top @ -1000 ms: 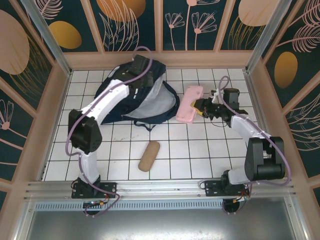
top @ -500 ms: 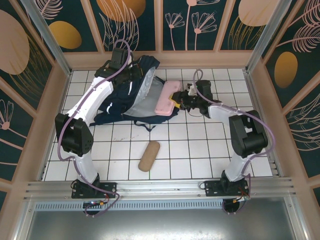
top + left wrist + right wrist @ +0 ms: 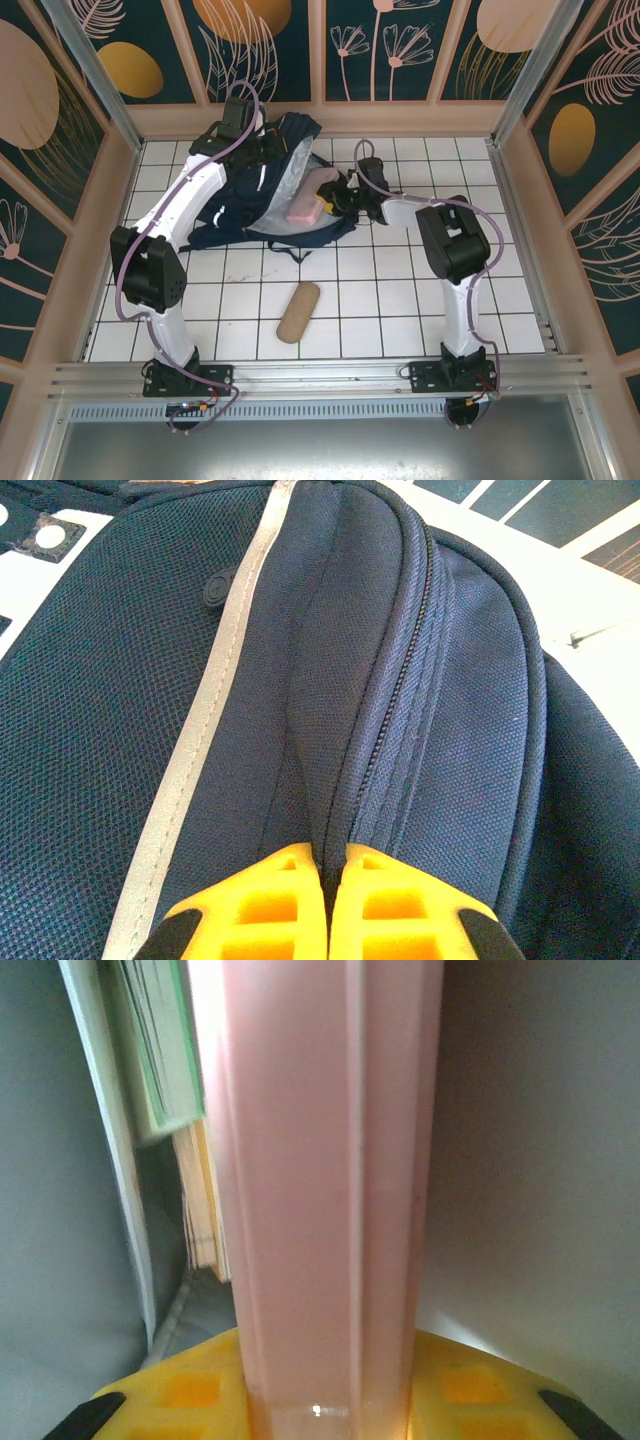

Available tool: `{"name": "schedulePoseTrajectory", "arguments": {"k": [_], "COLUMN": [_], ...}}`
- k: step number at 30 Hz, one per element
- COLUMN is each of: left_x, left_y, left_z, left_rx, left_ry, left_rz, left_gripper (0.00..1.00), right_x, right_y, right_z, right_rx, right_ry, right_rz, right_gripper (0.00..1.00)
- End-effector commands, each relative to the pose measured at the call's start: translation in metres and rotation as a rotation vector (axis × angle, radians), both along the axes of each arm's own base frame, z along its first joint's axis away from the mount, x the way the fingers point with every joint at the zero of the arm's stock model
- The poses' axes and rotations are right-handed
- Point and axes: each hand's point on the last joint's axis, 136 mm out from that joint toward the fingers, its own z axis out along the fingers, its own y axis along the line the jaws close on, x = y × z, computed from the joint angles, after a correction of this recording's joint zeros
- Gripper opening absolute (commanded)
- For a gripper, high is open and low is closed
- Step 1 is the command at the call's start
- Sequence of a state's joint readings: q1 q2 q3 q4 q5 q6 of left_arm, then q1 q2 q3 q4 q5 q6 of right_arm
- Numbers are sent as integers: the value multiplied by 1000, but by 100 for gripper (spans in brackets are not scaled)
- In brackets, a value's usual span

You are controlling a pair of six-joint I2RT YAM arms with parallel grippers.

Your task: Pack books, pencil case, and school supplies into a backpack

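The large navy-blue fabric backpack with white reflective stripes (image 3: 245, 215) lies at the far left of the white tiled worktop (image 3: 400, 300), its mouth gaping to the right. The left fingers (image 3: 342, 885) are pinched tight on a fold of its fabric beside the zip. The right fingers (image 3: 334, 200) clamp the pink rounded flat case (image 3: 320, 1160), which sits partly inside the opening, beside the edges of thin books (image 3: 165, 1050). A tan oblong pouch (image 3: 298, 312) lies on the near tiles, well apart from the backpack
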State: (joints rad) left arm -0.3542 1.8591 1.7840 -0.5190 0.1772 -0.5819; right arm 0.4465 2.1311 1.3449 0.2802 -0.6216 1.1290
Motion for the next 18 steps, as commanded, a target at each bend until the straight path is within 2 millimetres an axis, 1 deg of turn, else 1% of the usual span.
{"name": "schedulePoseTrajectory", "arguments": {"k": [1, 5, 8, 10, 14, 18], "left_x": [4, 4, 5, 5, 5, 6], "left_y": [-1, -3, -3, -2, -1, 0], "left_z": [60, 59, 58, 57, 52, 45], "left_rx": [-97, -107, -108, -105, -93, -79], "left_ry": [-151, -148, -145, -146, -141, -136], "left_rz": [3, -2, -1, 1, 7, 13], "left_gripper": [0, 0, 0, 0, 0, 0], "right_x": [16, 27, 30, 29, 27, 24], "right_y": [18, 32, 39, 39, 31, 18], "right_z": [3, -8, -15, -16, -13, -5], "right_rx": [7, -19, -38, -49, -106, -171], "right_ry": [-15, -13, 0, -1, -9, -29], "right_rz": [-9, 3, 19, 24, 29, 21], "right_gripper": [20, 22, 25, 32, 51, 59]}}
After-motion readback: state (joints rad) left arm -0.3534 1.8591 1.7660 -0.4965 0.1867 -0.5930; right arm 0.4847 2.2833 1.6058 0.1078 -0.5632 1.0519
